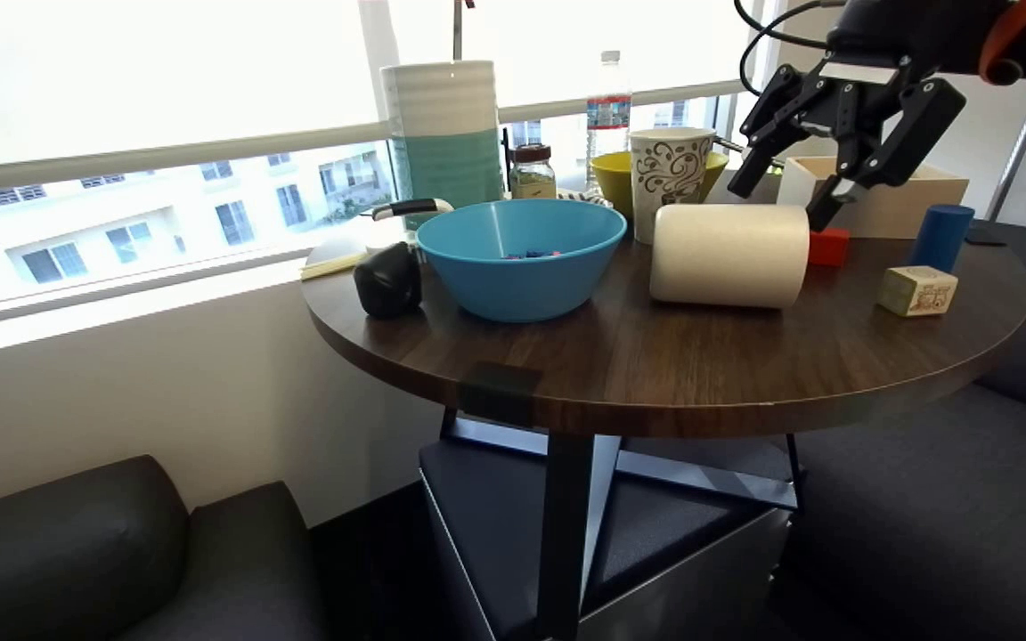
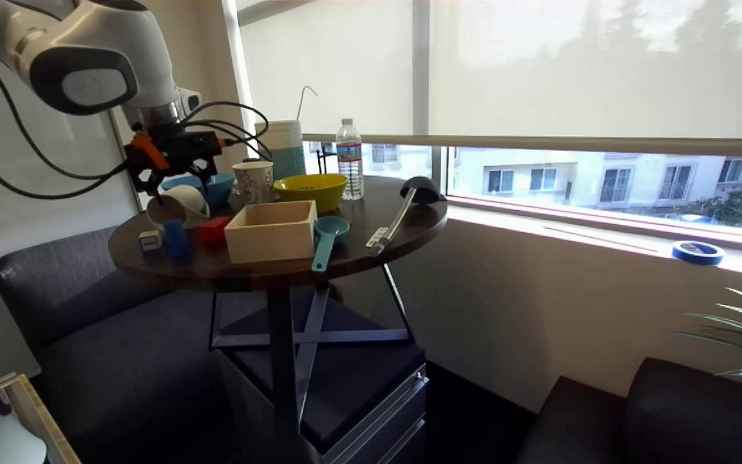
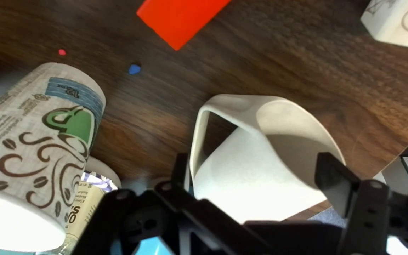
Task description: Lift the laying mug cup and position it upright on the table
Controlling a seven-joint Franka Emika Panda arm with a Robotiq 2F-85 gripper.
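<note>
The gripper hangs low over the table, its fingers well apart. Directly beneath the gripper, the cream-white mug cup lies on its side on the table; in the wrist view its handle is near one fingertip and its open mouth is by the other. Whether either fingertip touches it, I cannot tell. Near the gripper are a red block and an upright paper cup printed with brown swirls. A little farther from the gripper sit a printed wooden cube, an upright blue cylinder and a blue bowl. Past the red block from the gripper is an open wooden box, a teal scoop beside it; past the paper cup, a yellow bowl. A water bottle stands well apart from the gripper, as does a tall cream-and-teal canister. A black-headed ladle lies near the table's edge, on the side away from the gripper.
</note>
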